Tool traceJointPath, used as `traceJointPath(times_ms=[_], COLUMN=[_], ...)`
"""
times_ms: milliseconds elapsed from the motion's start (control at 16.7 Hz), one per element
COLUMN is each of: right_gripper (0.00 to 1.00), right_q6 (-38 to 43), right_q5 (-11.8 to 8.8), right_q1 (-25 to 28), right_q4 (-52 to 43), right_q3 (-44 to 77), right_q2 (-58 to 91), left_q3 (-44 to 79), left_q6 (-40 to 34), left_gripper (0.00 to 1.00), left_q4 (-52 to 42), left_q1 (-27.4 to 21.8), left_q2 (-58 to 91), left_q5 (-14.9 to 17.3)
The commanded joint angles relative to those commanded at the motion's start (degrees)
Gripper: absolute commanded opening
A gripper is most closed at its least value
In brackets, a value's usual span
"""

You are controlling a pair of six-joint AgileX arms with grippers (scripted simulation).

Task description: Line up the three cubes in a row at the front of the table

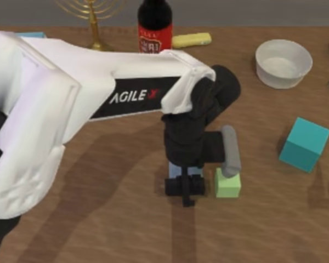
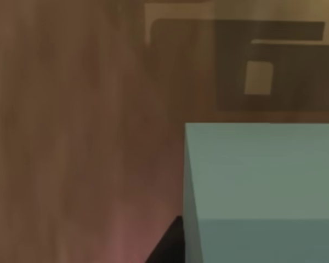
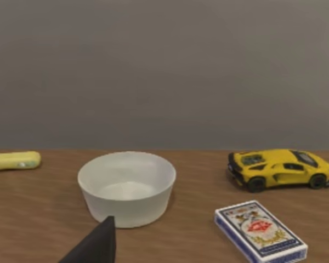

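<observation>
**Inspector:** Where are the cubes on the counter?

**Assessor:** The light green cube sits front of centre. Just to its left the left gripper stands over the pale blue cube, of which only a sliver shows under the wrist. The left wrist view confirms it, with a blue block face filling the near corner. The teal cube lies well apart to the right, turned askew.

**Inspector:** Fingers?

**Assessor:** On the left arm I cannot tell whether they are open or clamped on the blue cube, because the wrist hides them. The right arm is out of the top view. Its camera looks at the white bowl, a card box and a yellow toy car, and its fingers cannot be judged either.

**Inspector:** Step in hand?

**Assessor:** By my judgement, the blue cube is being set beside the green one. Next the teal cube must be fetched, squared up and placed in line, probably by the right arm.
</observation>
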Motion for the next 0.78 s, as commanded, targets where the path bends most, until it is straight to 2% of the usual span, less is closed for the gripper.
traceJointPath(times_ms=[540,780], right_gripper=[1.00,1.00], right_q6=[0.00,0.00], right_q5=[0.00,0.00], right_q1=[0.00,0.00], right_q4=[0.00,0.00], right_q3=[0.00,0.00], right_q2=[0.00,0.00], left_q3=[0.00,0.00], left_q6=[0.00,0.00], left_gripper=[0.98,1.00], left_q4=[0.00,0.00], left_q1=[0.00,0.00], left_q2=[0.00,0.00], left_q5=[0.00,0.00])
